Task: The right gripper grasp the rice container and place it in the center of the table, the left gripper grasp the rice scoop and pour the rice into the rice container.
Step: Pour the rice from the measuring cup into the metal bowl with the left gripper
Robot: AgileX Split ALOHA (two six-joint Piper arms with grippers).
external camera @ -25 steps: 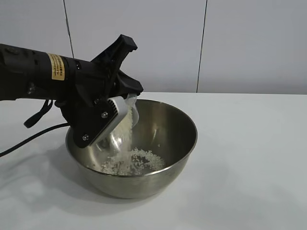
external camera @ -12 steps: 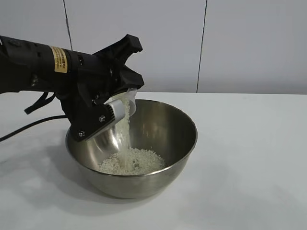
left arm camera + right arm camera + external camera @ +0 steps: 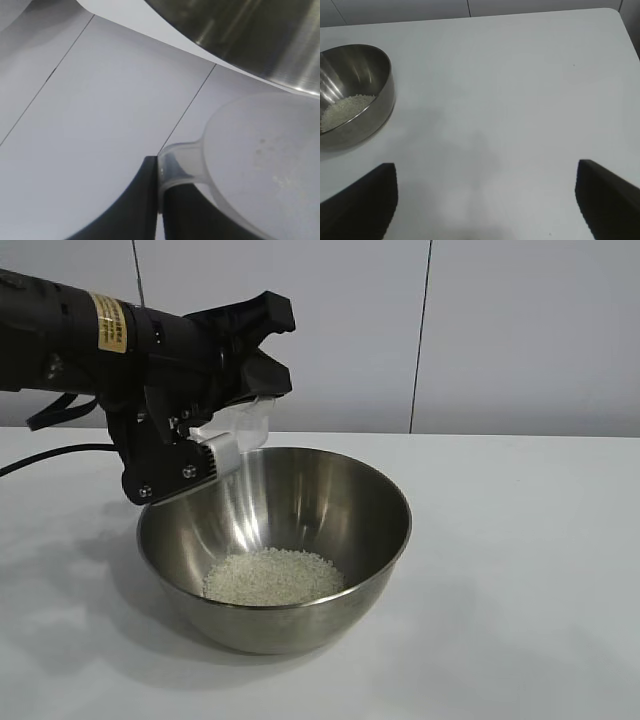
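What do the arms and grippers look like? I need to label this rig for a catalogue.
The left gripper is a matte black claw on a black arm with a yellow label, silver screws and a black cable. The right gripper shows only two black, tapered fingers.

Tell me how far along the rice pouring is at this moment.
Done: the bowl stands on the table with a heap of rice in its bottom. In hand: the left gripper holds the clear cup tipped over the bowl's rim; no stream shows, so the pour looks finished. The right gripper hangs open, away from the bowl. Left: probably only setting the cup down.
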